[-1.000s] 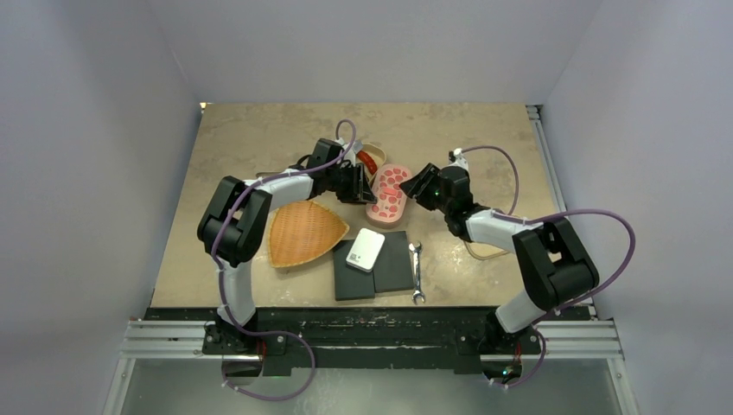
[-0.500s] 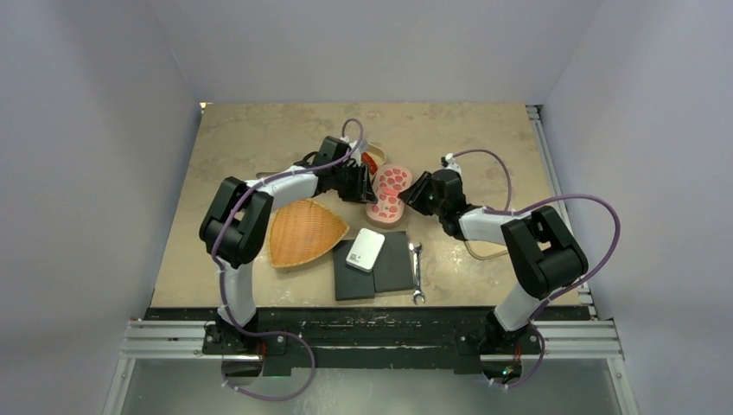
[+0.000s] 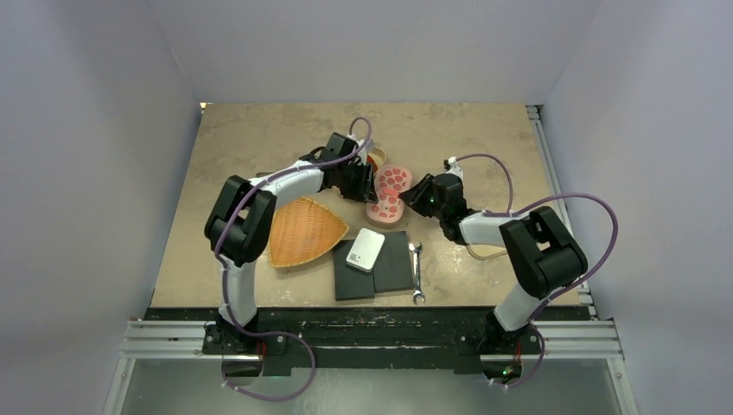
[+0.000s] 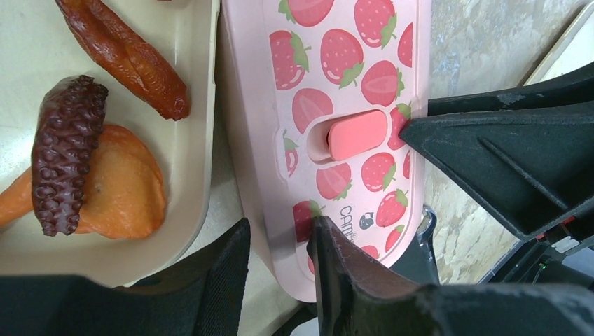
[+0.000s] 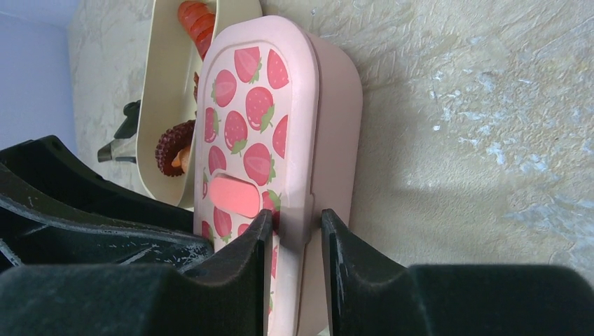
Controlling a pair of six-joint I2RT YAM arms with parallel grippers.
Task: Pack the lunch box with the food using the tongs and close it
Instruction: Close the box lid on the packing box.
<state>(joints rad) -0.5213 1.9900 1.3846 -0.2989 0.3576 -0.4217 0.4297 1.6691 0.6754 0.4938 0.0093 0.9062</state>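
1. While the lid (image 3: 388, 192) lies on the lunch box base, both pincers sit on it. The left pincer (image 4: 279, 241) is narrowed onto the lid's left long edge, with a finger on either side of its wall. The right pincer (image 5: 295, 224) is narrowed over the opposite rim, touching it or all but touching it.
2. The lid's long axis runs away from the arm bases, roughly parallel to the cream food dish (image 4: 199, 133), which lies right against the lid's left side. Closing does not call for carrying the lid sideways to the left, as it is already over the base. The left arm is nearer that side.
3. The lid is pink, printed with red strawberries, and has a coral clasp (image 4: 348, 134) at the middle of its face.
4. The food (image 4: 63, 154) sits inside the dish, left of the lid. A dark tentacle piece lies on an orange piece, with a brown strip beyond them, so packing does not appear done.
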